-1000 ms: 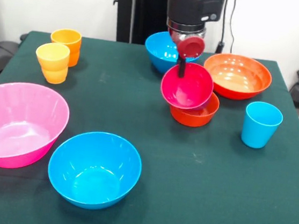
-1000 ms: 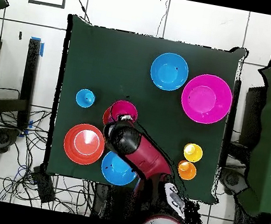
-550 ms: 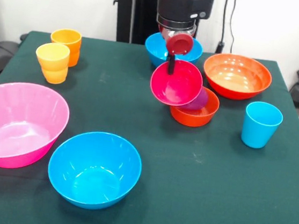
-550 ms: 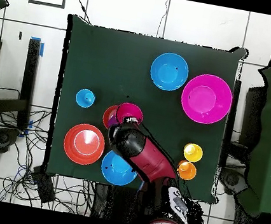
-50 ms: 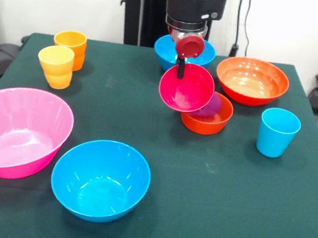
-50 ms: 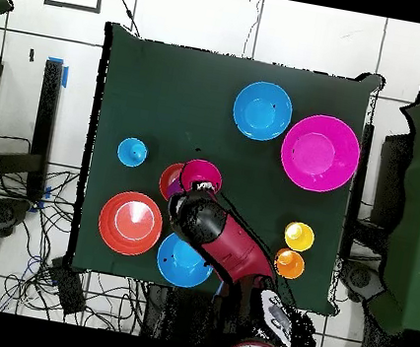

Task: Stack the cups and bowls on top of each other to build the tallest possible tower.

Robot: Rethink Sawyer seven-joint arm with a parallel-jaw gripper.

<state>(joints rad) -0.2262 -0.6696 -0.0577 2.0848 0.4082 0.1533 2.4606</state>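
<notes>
Gripping the small crimson bowl (image 5: pixel 186 87) by its far rim, my end effector (image 5: pixel 181 70) is closed on it with one dark finger showing inside the wall. From the front I am seeing the bowl hanging tilted, its mouth turned toward the camera, clear of the table (image 5: pixel 206 205). Just below and to its right the purple cup (image 5: pixel 211 106) is peeking out, sitting inside the small orange bowl (image 5: pixel 207 117), so the tower's lower part is lying down and to the picture's right of what I am holding. I judge that offset to be what the next move turns on: the bowl needs levelling and centring over the purple cup before I let go, or it may slide off. The wide orange bowl (image 5: pixel 252 80), the light blue cup (image 5: pixel 277 131), a blue bowl (image 5: pixel 168 51) behind the arm, the yellow cup (image 5: pixel 56 66) and orange cup (image 5: pixel 71 46), the pink bowl (image 5: pixel 17 130) and the near blue bowl (image 5: pixel 101 179) are all standing apart.

From overhead, the arm (image 6: pixel 226 249) is covering the grip, and the crimson bowl (image 6: pixel 201 176) is overlapping the small orange bowl (image 6: pixel 169 180) on one side instead of sitting square over it.
</notes>
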